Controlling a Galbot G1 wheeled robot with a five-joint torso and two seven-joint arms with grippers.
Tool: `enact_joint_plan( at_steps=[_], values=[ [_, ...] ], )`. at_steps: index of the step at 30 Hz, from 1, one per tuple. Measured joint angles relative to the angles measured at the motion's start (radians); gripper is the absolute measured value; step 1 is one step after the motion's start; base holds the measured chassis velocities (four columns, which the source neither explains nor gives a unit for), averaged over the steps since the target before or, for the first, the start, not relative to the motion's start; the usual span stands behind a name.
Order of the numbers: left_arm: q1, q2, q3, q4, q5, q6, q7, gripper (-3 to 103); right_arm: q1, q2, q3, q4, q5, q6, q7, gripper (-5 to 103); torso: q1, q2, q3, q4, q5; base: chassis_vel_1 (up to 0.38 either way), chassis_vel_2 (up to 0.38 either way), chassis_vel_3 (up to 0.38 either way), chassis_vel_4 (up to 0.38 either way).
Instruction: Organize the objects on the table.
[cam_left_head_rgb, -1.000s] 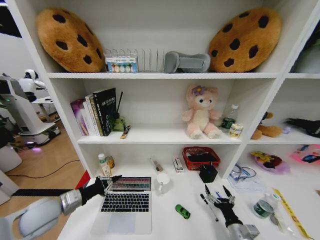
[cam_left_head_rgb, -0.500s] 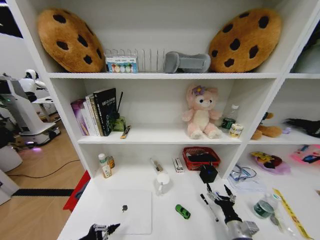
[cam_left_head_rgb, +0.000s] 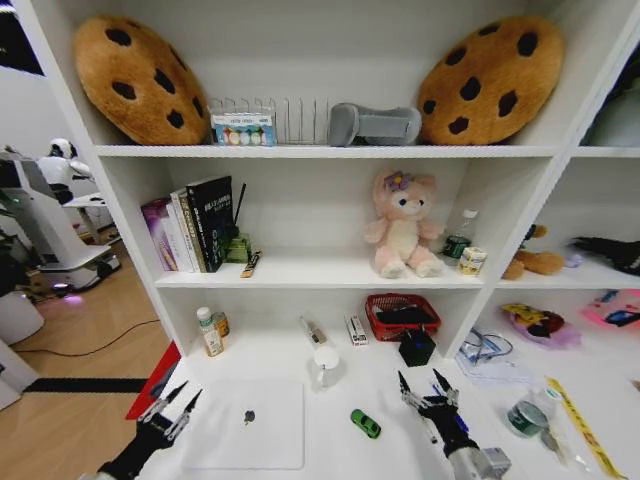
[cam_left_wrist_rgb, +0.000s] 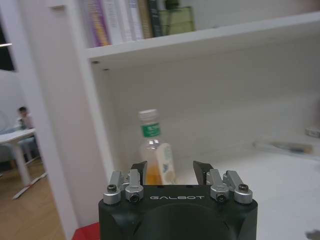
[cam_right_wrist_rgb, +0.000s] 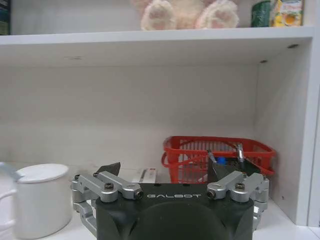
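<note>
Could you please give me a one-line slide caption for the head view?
Closed laptop and green toy car on the white desk, open left gripper and right gripper flanking them.

Right tool (cam_right_wrist_rgb: 165, 172) open, empty — facing a red basket (cam_right_wrist_rgb: 220, 157); white mug (cam_right_wrist_rgb: 40, 197) beside, on the white surface (cam_right_wrist_rgb: 280, 227).

GALBOT, in pale capitals, stands on the black housing of my left gripper (cam_left_wrist_rgb: 169, 172) in the left wrist view. The same word sits on my right gripper (cam_right_wrist_rgb: 165, 172) in the right wrist view. Spines of the books (cam_left_head_rgb: 192, 233) carry print too small to read.
</note>
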Motion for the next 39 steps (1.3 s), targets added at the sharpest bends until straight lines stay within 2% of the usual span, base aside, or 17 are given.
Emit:
enact_joint_plan(
  at_steps=[1, 2, 3, 7, 8, 10, 11, 13, 19, 27, 29, 31, 34, 35, 36, 38, 39],
  values=[
    [-0.015, -0.051, -0.020, 0.001, -0.042, 0.008, 0.000, 61, -0.031, -0.008, 0.003, 0.002, -0.019, 0.024, -0.029, 100, 0.000, 0.000, 0.000, -0.0005, 0.0003, 0.000, 0.000, 0.000, 0.000],
    [-0.015, -0.051, -0.020, 0.001, -0.042, 0.008, 0.000, 61, -0.031, -0.008, 0.003, 0.002, -0.019, 0.024, -0.029, 100, 0.000, 0.000, 0.000, -0.0005, 0.0003, 0.000, 0.000, 0.000, 0.000],
    [-0.034, -0.089, -0.033, 0.007, -0.057, 0.008, -0.004, 67, -0.055, -0.016, 0.001, -0.003, -0.032, 0.048, -0.051, 100, 0.000, 0.000, 0.000, -0.0008, 0.0002, 0.000, 0.000, 0.000, 0.000],
    [-0.058, -0.127, -0.039, 0.018, -0.068, 0.011, -0.013, 78, -0.086, -0.032, -0.007, -0.032, -0.010, 0.079, -0.099, 100, 0.000, 0.000, 0.000, -0.0009, 0.0003, 0.000, 0.000, 0.000, 0.000],
    [-0.065, -0.138, -0.040, 0.023, -0.068, 0.012, -0.014, 83, -0.093, -0.045, -0.011, -0.050, 0.006, 0.099, -0.133, 100, 0.000, 0.000, 0.000, -0.0009, 0.0003, 0.000, 0.000, 0.000, 0.000],
    [-0.084, -0.163, -0.039, 0.031, -0.062, 0.015, -0.016, 93, -0.097, -0.095, -0.022, -0.106, 0.081, 0.155, -0.277, 100, 0.000, 0.000, 0.000, -0.0006, 0.0003, 0.000, 0.000, 0.000, 0.000],
    [-0.084, -0.163, -0.039, 0.031, -0.062, 0.015, -0.016, 93, -0.097, -0.095, -0.022, -0.106, 0.081, 0.155, -0.277, 100, 0.000, 0.000, 0.000, -0.0006, 0.0003, 0.000, 0.000, 0.000, 0.000],
    [-0.095, -0.179, -0.033, 0.028, -0.051, 0.024, -0.017, 99, -0.077, -0.147, -0.031, -0.157, 0.126, 0.180, -0.417, 100, 0.000, 0.000, 0.000, -0.0005, 0.0002, 0.000, 0.000, 0.000, 0.000],
    [-0.113, -0.210, -0.034, 0.007, -0.045, 0.043, -0.030, 100, -0.003, -0.240, -0.075, -0.243, 0.161, 0.185, -0.524, 100, 0.000, 0.000, 0.000, -0.0003, 0.0003, 0.000, 0.000, 0.000, 0.000],
    [-0.128, -0.212, -0.037, -0.003, -0.044, 0.049, -0.038, 100, 0.047, -0.264, -0.132, -0.299, 0.162, 0.159, -0.525, 103, 0.000, 0.000, 0.000, -0.0003, 0.0002, 0.000, 0.000, 0.000, 0.000],
    [-0.134, -0.207, -0.034, -0.001, -0.045, 0.052, -0.041, 100, 0.048, -0.259, -0.139, -0.301, 0.162, 0.150, -0.514, 100, 0.000, 0.000, 0.000, -0.0005, 0.0003, 0.000, 0.000, 0.000, 0.000],
    [-0.142, -0.203, -0.029, 0.001, -0.055, 0.057, -0.046, 100, 0.066, -0.255, -0.168, -0.318, 0.155, 0.131, -0.476, 90, 0.000, 0.000, 0.000, -0.0010, -0.0001, 0.000, 0.000, 0.000, 0.000],
    [-0.141, -0.208, -0.028, 0.001, -0.059, 0.057, -0.046, 100, 0.084, -0.255, -0.183, -0.332, 0.149, 0.126, -0.458, 84, 0.000, 0.000, 0.000, -0.0002, 0.0002, 0.000, 0.000, 0.000, 0.000],
    [-0.139, -0.210, -0.028, 0.001, -0.062, 0.056, -0.047, 100, 0.091, -0.255, -0.190, -0.333, 0.148, 0.121, -0.445, 79, 0.000, 0.000, 0.000, -0.0001, -0.0002, 0.000, 0.000, 0.000, 0.000],
    [-0.138, -0.210, -0.028, 0.001, -0.067, 0.056, -0.047, 100, 0.094, -0.255, -0.193, -0.333, 0.145, 0.119, -0.439, 68, 0.000, 0.000, 0.000, -0.0002, -0.0001, 0.000, 0.000, 0.000, 0.000],
    [-0.138, -0.210, -0.028, 0.000, -0.072, 0.055, -0.048, 100, 0.094, -0.254, -0.194, -0.332, 0.143, 0.118, -0.437, 68, 0.000, 0.000, 0.000, -0.0004, 0.0000, 0.000, 0.000, 0.000, 0.000],
    [-0.138, -0.209, -0.027, -0.002, -0.077, 0.055, -0.050, 100, 0.094, -0.253, -0.195, -0.327, 0.139, 0.116, -0.435, 62, 0.000, 0.000, 0.000, -0.0005, -0.0001, 0.000, 0.000, 0.000, 0.000]
  ],
)
